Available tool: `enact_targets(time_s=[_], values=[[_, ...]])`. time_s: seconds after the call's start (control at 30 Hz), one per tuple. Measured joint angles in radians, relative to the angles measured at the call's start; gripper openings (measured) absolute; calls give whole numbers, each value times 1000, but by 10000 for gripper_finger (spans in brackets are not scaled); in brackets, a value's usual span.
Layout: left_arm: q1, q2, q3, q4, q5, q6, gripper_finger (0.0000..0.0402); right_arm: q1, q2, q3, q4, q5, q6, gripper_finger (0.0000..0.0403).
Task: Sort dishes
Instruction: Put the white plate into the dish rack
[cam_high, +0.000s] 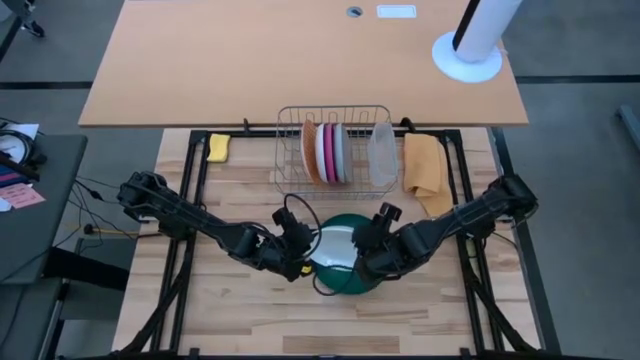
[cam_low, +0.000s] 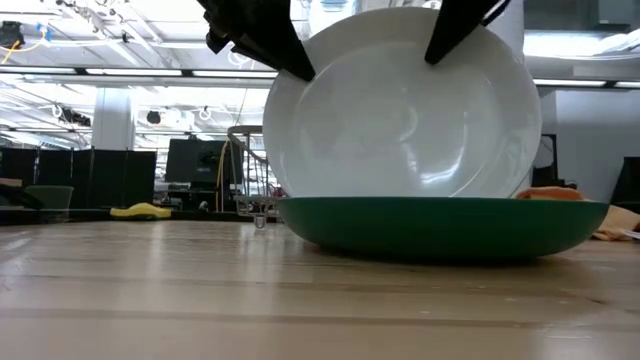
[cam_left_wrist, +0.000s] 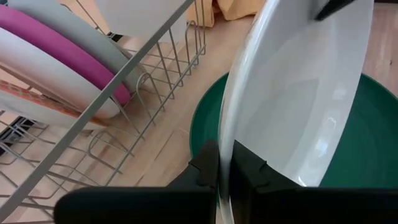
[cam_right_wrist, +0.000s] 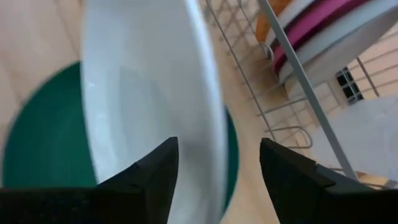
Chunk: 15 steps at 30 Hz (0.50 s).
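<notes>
Seen from above, two dark robot arms reach inward over a pale wooden table (cam_high: 250, 310) and meet at its middle. There a dark green plate (cam_high: 352, 283) lies flat on the wood, and a white plate (cam_high: 333, 248) stands tilted on its edge, its lower rim resting inside the green one.

The left gripper (cam_high: 301, 247) is at the white plate's left rim; the left wrist view shows its two dark fingers (cam_left_wrist: 205, 169) clamped on that rim, one on each face. The right gripper (cam_high: 366, 243) is at the plate's right rim. Its fingers (cam_right_wrist: 155, 171) stand apart with the rim between them, and whether they touch it cannot be told.

The level view shows the white plate (cam_low: 400, 105) rising steeply from the green plate (cam_low: 440, 228), with dark fingers at its upper left and upper right edge.

Just beyond, toward the far side of the table, stands a wire dish rack (cam_high: 335, 150). Four plates stand upright in it, side by side: an orange-patterned plate (cam_high: 311, 152) on the left, then a white plate, a magenta pink plate (cam_high: 329, 152) and a pale grey plate (cam_high: 342, 152) on the right. A clear plastic tub (cam_high: 382, 155) sits at the rack's right end. An orange cloth (cam_high: 424, 170) lies right of the rack, and a yellow sponge (cam_high: 218, 147) lies well to its left.
</notes>
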Motion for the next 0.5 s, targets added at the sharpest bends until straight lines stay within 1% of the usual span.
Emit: enact_targets(time_s=[0.13, 0.23, 0.33, 0.4, 0.5], values=[[0, 0, 0, 1, -2, 5, 3, -26, 0, -6, 8, -20, -4, 217], [0, 0, 0, 1, -3, 6, 3, -30, 0, -6, 16, -30, -4, 188], [0, 0, 0, 1, -3, 8, 3, -31, 0, -6, 20, -50, -11, 139], [0, 0, 0, 2, -3, 8, 3, -35, 1, -6, 34, -74, -31, 99], [0, 0, 0, -6, -4, 8, 7, -36, 0, -4, 44, -82, -47, 38]])
